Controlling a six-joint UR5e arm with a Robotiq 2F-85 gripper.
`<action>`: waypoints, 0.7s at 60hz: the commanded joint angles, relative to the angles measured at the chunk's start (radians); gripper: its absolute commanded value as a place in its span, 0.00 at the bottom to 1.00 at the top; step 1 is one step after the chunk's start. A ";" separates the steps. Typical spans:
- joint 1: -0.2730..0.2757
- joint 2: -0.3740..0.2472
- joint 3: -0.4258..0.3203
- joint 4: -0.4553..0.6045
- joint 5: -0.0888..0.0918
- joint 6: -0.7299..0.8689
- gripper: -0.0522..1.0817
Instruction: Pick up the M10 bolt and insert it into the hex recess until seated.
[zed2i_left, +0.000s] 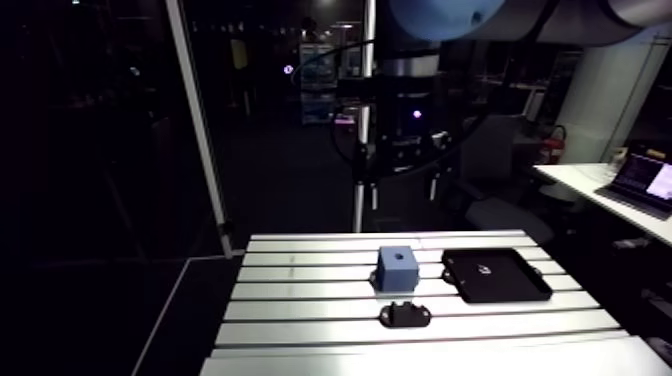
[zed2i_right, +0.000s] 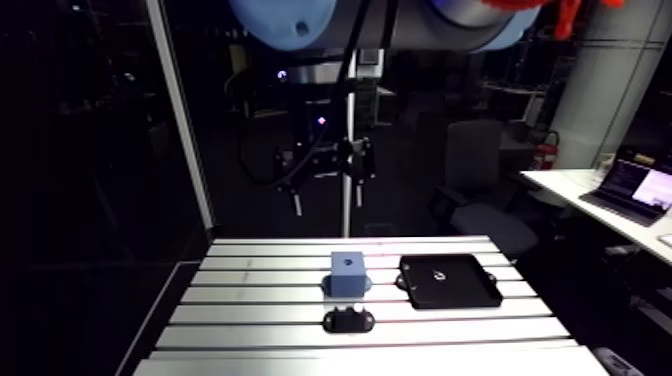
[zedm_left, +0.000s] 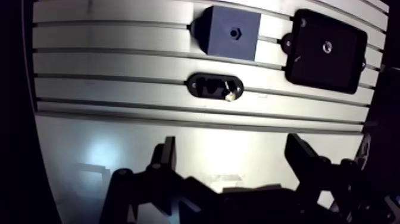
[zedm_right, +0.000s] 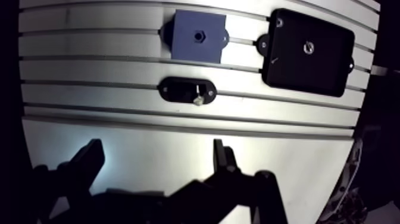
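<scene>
A blue block with a small hex recess in its top face stands on the slotted table. Nearer the gripper lies a black oval holder, and the bolt sits in it with its shiny head showing. My gripper hangs well above the table, open, with nothing between its fingers. The holder and the block both lie ahead of it. In the arm view the gripper hangs high over the table, above the block and the holder.
A flat black tray lies beside the blue block, with a small shiny fastener at its middle. A white upright post stands off the table's far left corner.
</scene>
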 joint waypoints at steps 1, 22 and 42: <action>-0.012 -0.006 0.115 -0.189 0.006 -0.066 0.05; -0.078 0.015 0.219 -0.324 0.060 -0.109 0.05; -0.099 0.049 0.275 -0.411 0.069 -0.118 0.05</action>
